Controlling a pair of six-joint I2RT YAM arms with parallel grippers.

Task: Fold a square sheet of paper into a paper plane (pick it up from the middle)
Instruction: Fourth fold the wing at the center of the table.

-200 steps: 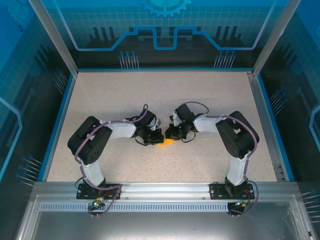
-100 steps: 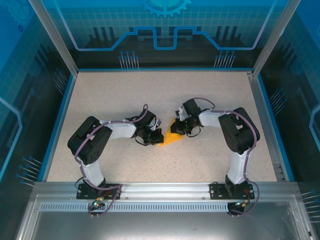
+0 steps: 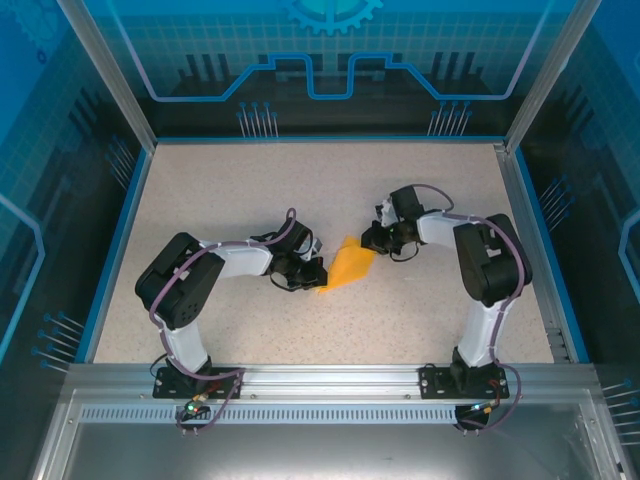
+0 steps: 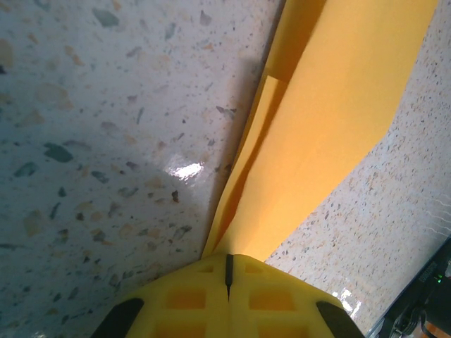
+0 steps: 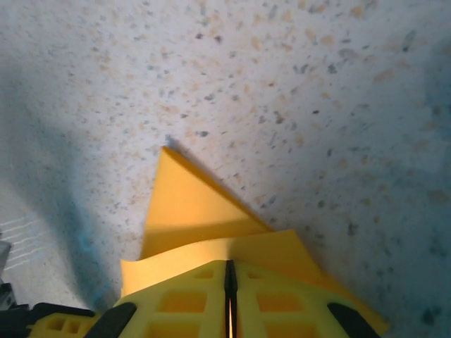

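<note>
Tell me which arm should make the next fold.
Right, probably. The right fingers are still slightly open over the folded paper near a pointed corner, free to swing it over; the left fingers pinch its narrow end as an anchor.

My table (image 3: 250,190): speckled beige, one bright glare spot (image 4: 184,169).
Border (image 3: 118,250): blue rim.
Walls (image 3: 400,100) around me: translucent blue panels, circuit graphics.
Near edge: aluminium rail (image 3: 330,382).
</note>
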